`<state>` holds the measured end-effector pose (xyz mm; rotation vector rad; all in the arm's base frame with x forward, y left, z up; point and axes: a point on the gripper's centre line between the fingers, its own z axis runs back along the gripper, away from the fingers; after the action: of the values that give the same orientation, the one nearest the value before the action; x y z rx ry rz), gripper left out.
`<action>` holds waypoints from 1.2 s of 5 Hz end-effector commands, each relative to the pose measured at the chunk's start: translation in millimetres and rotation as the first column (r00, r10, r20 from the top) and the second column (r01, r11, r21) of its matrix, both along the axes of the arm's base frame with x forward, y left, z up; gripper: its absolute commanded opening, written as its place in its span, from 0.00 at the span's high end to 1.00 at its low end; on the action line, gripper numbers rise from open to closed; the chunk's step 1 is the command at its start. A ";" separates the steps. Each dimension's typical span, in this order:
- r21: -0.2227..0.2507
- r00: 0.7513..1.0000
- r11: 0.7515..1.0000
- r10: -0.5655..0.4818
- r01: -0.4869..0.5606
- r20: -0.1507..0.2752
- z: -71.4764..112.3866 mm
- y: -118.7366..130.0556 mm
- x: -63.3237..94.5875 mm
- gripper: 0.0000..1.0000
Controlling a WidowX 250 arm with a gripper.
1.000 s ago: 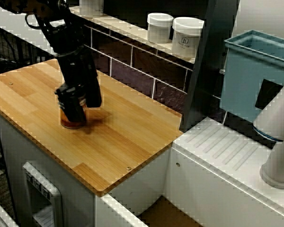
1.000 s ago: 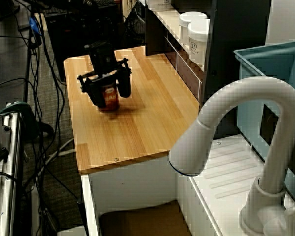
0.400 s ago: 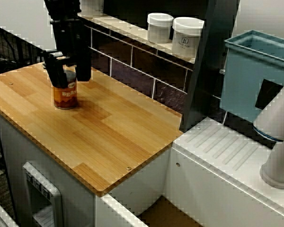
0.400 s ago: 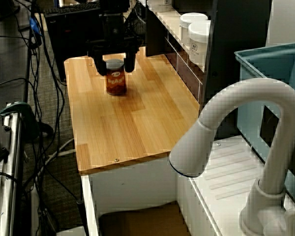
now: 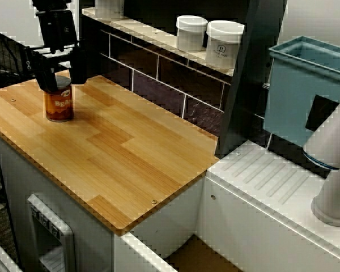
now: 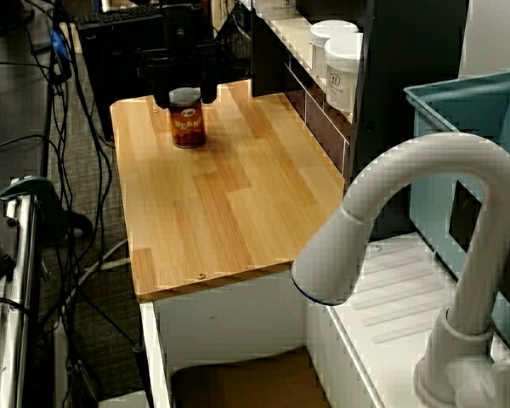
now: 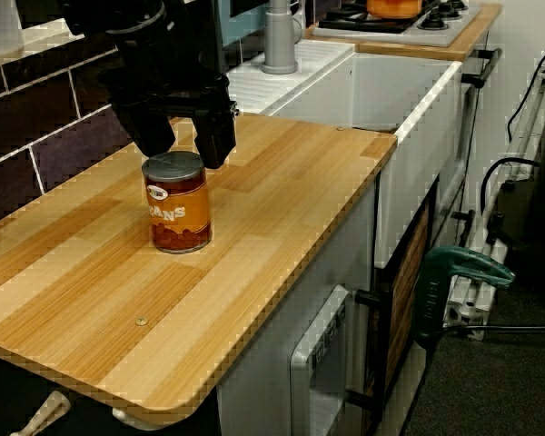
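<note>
Kitchen mock-up: a wooden counter (image 5: pixel 130 153) runs along a dark tiled wall (image 5: pixel 158 79), with two white jars (image 5: pixel 207 38) on the shelf above and a white tap (image 6: pixel 408 246) over the draining board at the sink end. A can (image 7: pixel 177 204) with an orange label stands upright on the counter, close to the end edge farthest from the sink and well apart from the front edge. The gripper (image 7: pixel 183 143) hangs directly over it, pointing down. Its jaws are spread wider than the can, one finger on each side of the lid, and their tips sit about level with the top rim. In the low view from the counter's end, a gap shows between the near finger and the can. The far finger is partly hidden behind the lid, so contact there cannot be ruled out. The can bears its own weight on the wood and nothing pinches it. Assessment: with so little clearance at the rim, any travel is best kept strictly vertical and slow. The jaws should be held at this spread and centred on the lid, since a sideways drift could clip the rim and tip or slide the can.
</note>
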<state>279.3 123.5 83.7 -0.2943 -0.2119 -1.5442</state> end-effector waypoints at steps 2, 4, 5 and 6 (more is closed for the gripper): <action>-0.018 0.996 0.996 0.084 -0.084 0.028 37.2 9.9 0.7 0.00; -0.050 0.964 0.965 0.261 -0.259 0.046 60.0 37.0 7.7 0.00; 0.001 0.870 0.872 0.489 -0.490 0.053 57.1 66.7 3.2 0.00; -0.005 0.771 0.771 0.636 -0.636 -0.015 53.7 91.6 -9.6 0.00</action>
<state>276.7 212.4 117.9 -0.2594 -0.2572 -0.8436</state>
